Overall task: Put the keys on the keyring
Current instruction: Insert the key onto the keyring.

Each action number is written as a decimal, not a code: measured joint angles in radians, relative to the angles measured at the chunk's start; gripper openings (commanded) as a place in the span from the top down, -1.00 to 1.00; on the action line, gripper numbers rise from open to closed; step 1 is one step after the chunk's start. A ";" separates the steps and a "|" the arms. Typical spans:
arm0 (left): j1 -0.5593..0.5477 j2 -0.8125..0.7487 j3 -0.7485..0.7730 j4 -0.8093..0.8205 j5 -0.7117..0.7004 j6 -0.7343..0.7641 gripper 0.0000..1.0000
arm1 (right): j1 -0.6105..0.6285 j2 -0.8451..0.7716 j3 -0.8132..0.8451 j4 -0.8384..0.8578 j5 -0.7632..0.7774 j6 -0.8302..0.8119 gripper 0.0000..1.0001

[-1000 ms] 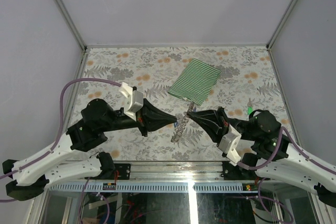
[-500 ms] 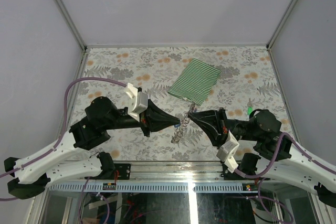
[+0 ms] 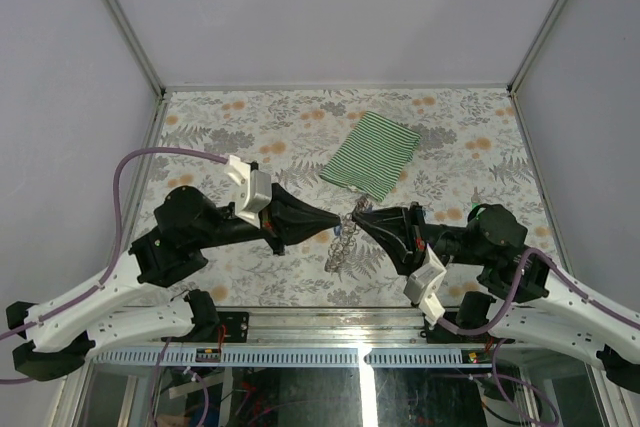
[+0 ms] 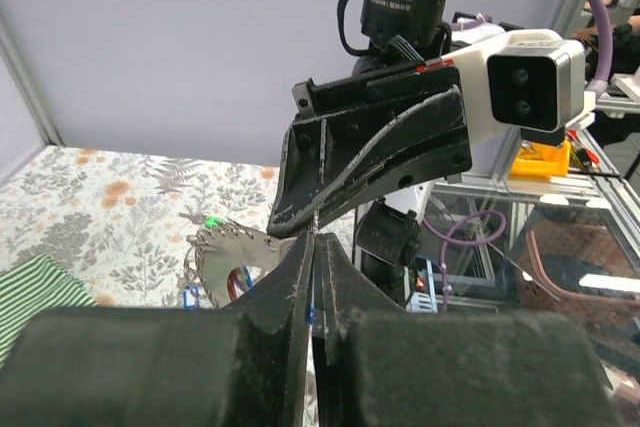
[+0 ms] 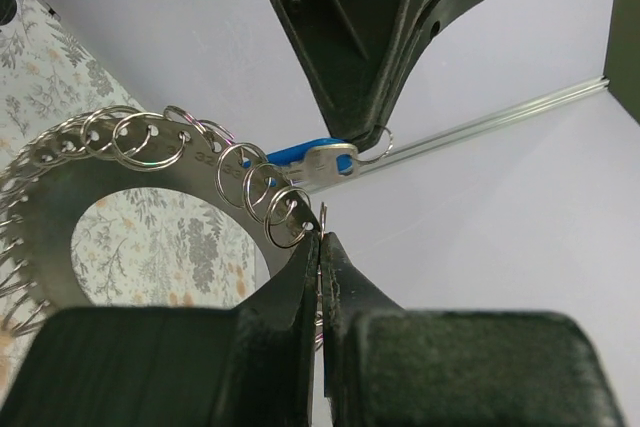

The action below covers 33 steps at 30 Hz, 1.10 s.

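Observation:
The keyring (image 3: 342, 244) is a flat silvery ring plate edged with several small split rings, hanging between the two grippers above the table. My right gripper (image 3: 357, 221) is shut on its edge, pinching a small split ring in the right wrist view (image 5: 322, 237); the keyring plate (image 5: 45, 207) spreads to the left there. My left gripper (image 3: 332, 219) is shut on a blue key (image 5: 300, 155), holding its metal end and loop close to the keyring's rings. In the left wrist view, the left gripper (image 4: 316, 242) meets the right fingers (image 4: 370, 157); red (image 4: 237, 282) and blue (image 4: 190, 297) keys hang on the keyring (image 4: 222, 247).
A green-and-white striped cloth (image 3: 373, 152) lies on the floral table cover just behind the grippers. Grey enclosure walls stand at the left, right and back. The metal frame rail (image 3: 330, 322) runs along the near edge.
Both gripper tips have stayed nearly still. The right wrist has turned, and the keyring hangs at about the same height between them.

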 measured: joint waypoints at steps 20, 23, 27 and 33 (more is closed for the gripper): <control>0.000 -0.034 -0.059 0.122 -0.167 -0.030 1.00 | 0.000 0.087 0.172 -0.009 0.127 0.441 0.99; 0.000 -0.034 -0.059 0.123 -0.169 -0.029 1.00 | 0.000 0.084 0.163 -0.009 0.113 0.423 1.00; 0.000 -0.034 -0.059 0.121 -0.169 -0.024 1.00 | 0.000 0.050 0.088 0.037 0.064 0.329 1.00; 0.000 -0.049 -0.059 0.107 -0.169 -0.009 1.00 | 0.000 0.048 0.048 0.036 0.009 0.152 1.00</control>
